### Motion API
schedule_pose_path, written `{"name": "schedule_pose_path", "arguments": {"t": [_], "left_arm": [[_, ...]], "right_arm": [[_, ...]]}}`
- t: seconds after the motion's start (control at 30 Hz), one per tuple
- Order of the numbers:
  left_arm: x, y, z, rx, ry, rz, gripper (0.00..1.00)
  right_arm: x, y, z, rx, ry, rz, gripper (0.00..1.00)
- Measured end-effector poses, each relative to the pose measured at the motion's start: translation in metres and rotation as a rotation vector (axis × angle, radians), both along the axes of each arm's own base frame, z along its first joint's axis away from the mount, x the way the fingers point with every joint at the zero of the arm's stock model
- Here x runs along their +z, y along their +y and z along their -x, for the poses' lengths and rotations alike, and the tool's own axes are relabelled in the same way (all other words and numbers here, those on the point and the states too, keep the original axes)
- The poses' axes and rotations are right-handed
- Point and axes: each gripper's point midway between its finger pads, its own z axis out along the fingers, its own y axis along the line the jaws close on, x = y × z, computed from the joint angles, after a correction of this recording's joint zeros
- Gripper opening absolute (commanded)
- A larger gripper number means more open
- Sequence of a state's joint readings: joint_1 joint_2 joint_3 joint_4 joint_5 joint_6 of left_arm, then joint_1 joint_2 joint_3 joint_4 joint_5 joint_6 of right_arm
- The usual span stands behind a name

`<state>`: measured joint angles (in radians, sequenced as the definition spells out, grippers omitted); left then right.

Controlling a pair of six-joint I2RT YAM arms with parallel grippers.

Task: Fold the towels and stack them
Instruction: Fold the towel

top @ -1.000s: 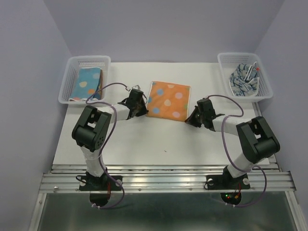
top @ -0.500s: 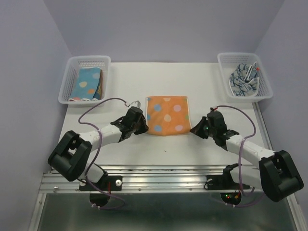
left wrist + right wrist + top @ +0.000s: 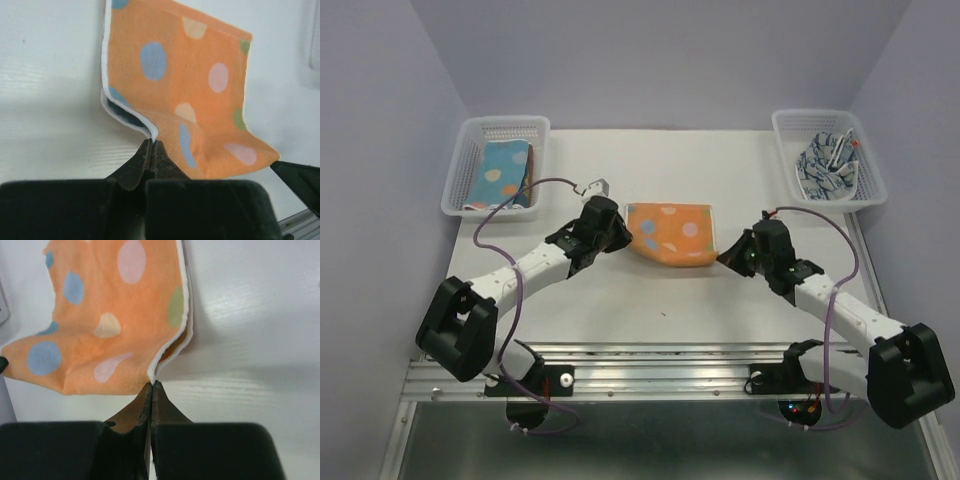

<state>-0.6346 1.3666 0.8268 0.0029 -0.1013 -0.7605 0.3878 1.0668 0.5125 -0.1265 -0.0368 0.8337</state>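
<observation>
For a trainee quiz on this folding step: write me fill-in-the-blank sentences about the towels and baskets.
The left gripper and the right gripper both pinch the middle towel, whose ground colour is ____.
The folded towel in the left basket is ____ with coloured dots.
The blue-white patterned towel lies crumpled in the white mesh basket on the ____ side.
Missing words: orange; blue; right.

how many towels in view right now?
3. Orange dotted towel mid-table, pinched by left tool and right tool; blue dotted towel in left basket; blue-white towel in right basket. Others may be hidden under the basket ones.
</observation>
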Motion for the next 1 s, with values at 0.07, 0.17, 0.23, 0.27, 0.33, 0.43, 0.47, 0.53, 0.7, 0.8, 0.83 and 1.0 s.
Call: {"name": "schedule_pose_path", "arguments": {"t": [0.07, 0.17, 0.23, 0.27, 0.33, 0.43, 0.47, 0.53, 0.7, 0.8, 0.83, 1.0], "left_arm": [[0.008, 0.003, -0.017, 0.029, -0.015, 0.001, 0.00], [0.012, 0.010, -0.035, 0.060, -0.023, -0.009, 0.00], [0.010, 0.017, -0.046, 0.080, -0.017, -0.023, 0.00], [0.008, 0.019, -0.052, 0.087, -0.010, -0.033, 0.00], [0.005, 0.021, -0.062, 0.093, -0.002, -0.047, 0.00], [-0.001, 0.023, -0.078, 0.097, 0.011, -0.064, 0.00], [-0.003, 0.023, -0.081, 0.095, 0.015, -0.069, 0.00], [-0.005, 0.024, -0.088, 0.094, 0.022, -0.079, 0.00], [-0.008, 0.021, -0.106, 0.078, 0.031, -0.094, 0.00], [-0.012, 0.017, -0.115, 0.065, 0.038, -0.103, 0.00], [-0.014, 0.018, -0.116, 0.065, 0.041, -0.106, 0.00], [-0.025, 0.016, -0.125, 0.058, 0.066, -0.127, 0.00]], "right_arm": [[0.010, 0.002, -0.018, -0.018, -0.019, 0.016, 0.01], [0.024, 0.005, -0.043, -0.040, -0.051, 0.039, 0.01], [0.031, 0.006, -0.061, -0.056, -0.071, 0.056, 0.01], [0.034, 0.007, -0.068, -0.061, -0.078, 0.065, 0.01], [0.039, 0.009, -0.083, -0.073, -0.091, 0.083, 0.01], [0.043, 0.010, -0.100, -0.085, -0.105, 0.105, 0.01], [0.042, 0.010, -0.104, -0.088, -0.104, 0.112, 0.01], [0.041, 0.010, -0.112, -0.093, -0.102, 0.129, 0.01], [0.030, 0.008, -0.127, -0.109, -0.078, 0.152, 0.01], [0.020, 0.006, -0.130, -0.114, -0.057, 0.162, 0.01], [0.018, 0.006, -0.131, -0.115, -0.052, 0.165, 0.01], [0.007, 0.004, -0.140, -0.127, -0.030, 0.179, 0.01]]}}
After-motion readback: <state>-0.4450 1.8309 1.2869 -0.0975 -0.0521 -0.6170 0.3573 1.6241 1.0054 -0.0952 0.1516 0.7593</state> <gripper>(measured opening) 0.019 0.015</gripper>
